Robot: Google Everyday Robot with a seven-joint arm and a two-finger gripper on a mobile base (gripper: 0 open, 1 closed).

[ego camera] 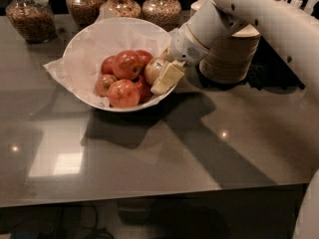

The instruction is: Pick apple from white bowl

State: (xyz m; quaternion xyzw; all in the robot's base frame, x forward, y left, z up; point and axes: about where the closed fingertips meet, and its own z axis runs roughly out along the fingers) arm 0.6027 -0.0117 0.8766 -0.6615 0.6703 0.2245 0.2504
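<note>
The white bowl, lined with crinkled white paper, stands on the grey table at the upper left of centre. It holds several apples. The apple, the palest one with a small white sticker, lies at the bowl's right edge next to redder apples. My gripper reaches in from the upper right over the bowl's right rim and is at the pale apple, its cream parts against the apple's right side. Part of the apple is hidden behind it.
A stack of cream paper bowls stands right behind my wrist. Glass jars of grain line the back edge. The grey table runs to its front edge low in the view.
</note>
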